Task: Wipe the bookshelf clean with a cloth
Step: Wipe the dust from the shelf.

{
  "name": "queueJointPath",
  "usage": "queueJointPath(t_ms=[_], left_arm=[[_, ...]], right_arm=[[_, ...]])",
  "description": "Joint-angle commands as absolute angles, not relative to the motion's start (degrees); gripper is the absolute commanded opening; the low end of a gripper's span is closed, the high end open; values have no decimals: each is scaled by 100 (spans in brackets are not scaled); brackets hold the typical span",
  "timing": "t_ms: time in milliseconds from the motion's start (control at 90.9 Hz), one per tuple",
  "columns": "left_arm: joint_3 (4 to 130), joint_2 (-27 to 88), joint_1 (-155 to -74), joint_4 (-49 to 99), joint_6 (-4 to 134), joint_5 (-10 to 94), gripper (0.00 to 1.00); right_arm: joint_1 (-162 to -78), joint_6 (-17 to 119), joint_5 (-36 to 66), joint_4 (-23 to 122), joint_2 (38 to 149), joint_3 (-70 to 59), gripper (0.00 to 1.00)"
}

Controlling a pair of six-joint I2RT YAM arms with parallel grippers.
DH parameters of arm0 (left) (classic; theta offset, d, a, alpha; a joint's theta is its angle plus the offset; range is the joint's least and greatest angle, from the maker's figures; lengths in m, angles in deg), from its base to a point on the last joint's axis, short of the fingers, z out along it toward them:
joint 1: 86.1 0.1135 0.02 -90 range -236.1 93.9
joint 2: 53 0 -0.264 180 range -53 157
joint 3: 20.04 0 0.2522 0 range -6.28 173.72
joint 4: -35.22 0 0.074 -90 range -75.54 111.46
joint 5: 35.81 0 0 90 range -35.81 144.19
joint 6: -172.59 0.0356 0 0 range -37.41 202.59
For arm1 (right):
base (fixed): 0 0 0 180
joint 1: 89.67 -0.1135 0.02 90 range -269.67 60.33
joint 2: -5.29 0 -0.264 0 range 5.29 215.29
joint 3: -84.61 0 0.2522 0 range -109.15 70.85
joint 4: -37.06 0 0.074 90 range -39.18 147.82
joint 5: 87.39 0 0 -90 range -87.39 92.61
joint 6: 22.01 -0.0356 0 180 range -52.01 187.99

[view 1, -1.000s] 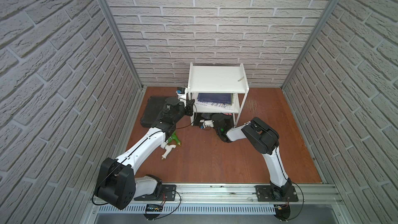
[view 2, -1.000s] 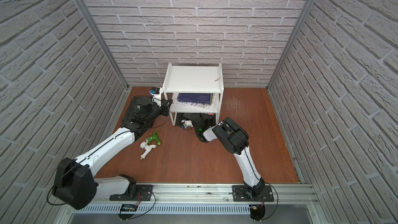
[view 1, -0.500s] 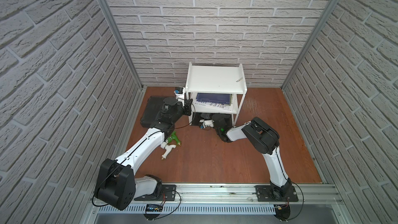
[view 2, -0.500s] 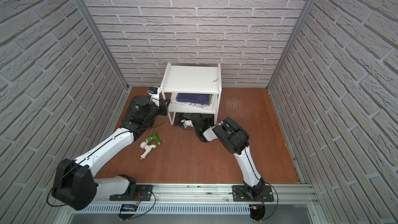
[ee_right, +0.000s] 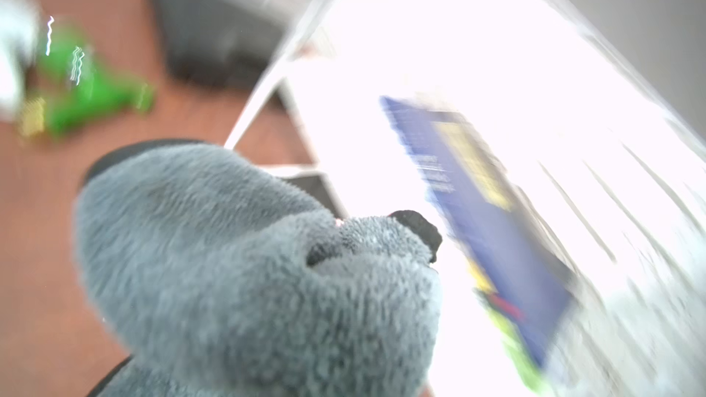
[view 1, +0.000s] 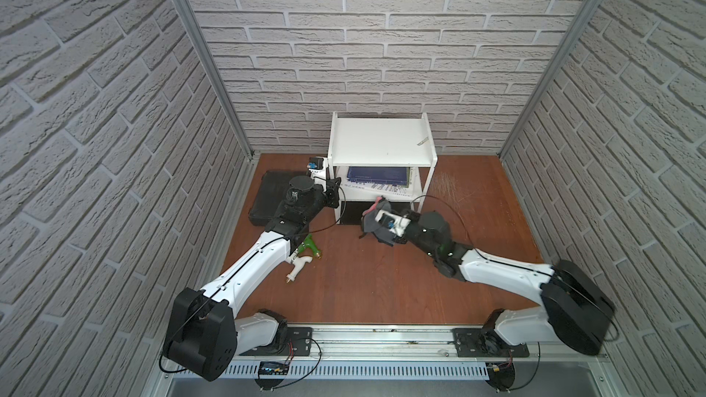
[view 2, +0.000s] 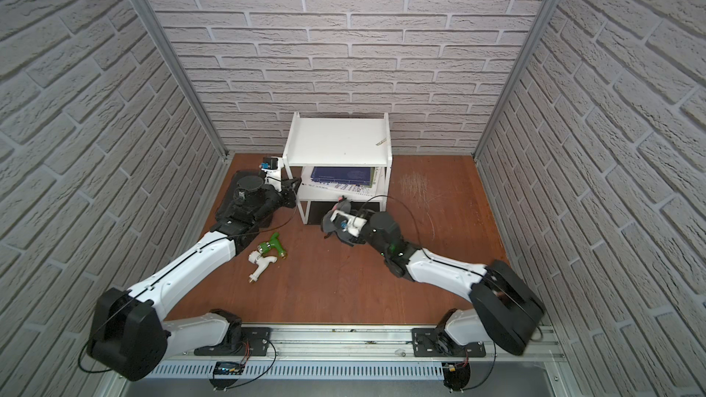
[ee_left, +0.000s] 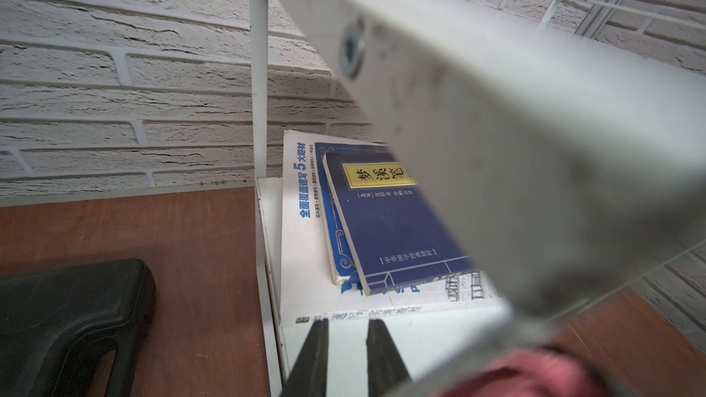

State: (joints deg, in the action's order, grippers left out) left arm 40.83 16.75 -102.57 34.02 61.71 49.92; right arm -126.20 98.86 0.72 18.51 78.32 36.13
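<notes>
1. left end effector [ee_left: 347, 357]: fingers narrowly apart at bookshelf [view 1: 382, 143] left side, lower board [ee_left: 439, 334]; cannot tell if clamped.
2. bookshelf centre-back on worktop [view 1: 382, 280], against wall [view 1: 382, 51].
3. right end effector [view 1: 380, 213] clamped on cloth [view 1: 368, 221], just before lower board's front edge.

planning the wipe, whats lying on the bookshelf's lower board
A stack of books, a dark blue book on top. The top board hides the rest of that shelf.

The cloth [ee_right: 248, 261] is burying my right pincer [view 1: 376, 216]; the books [ee_right: 477, 204] are smearing, and the bookshelf [ee_right: 439, 51] is glaring white.
</notes>
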Motion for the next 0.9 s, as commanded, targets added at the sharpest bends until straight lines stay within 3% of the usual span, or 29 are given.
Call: queueJointPath(t_ms=[0, 132, 253, 440, 671, 770, 891], left_arm=[[3728, 1388, -10189, 3316, 6663, 5730, 0], [3677, 1330, -10009, 3343, 6617, 5530, 0], [3670, 1370, -9918, 3309, 6668, 5357, 0], [3959, 1712, -9729, 3210, 6715, 4854, 0], [3988, 1969, -9804, 3296, 6593, 4713, 0], [3902, 1920, -9882, 3315, 6542, 4783, 0], [3819, 1876, -9991, 3323, 6535, 4867, 0]], right_arm=[[-11816, 6728, 437, 2244, 6546, 4331, 3], [-10836, 5116, 295, 3543, 5333, 4806, 3], [-10348, 4035, 310, 3617, 5345, 4767, 2], [-9986, 3576, 746, 4101, 7512, 3071, 3], [-9716, 2813, 2962, 4624, 10886, 220, 3], [-9843, 2670, 3666, 4851, 11539, -138, 3], [-9954, 2232, 4232, 3972, 11736, 792, 3]])
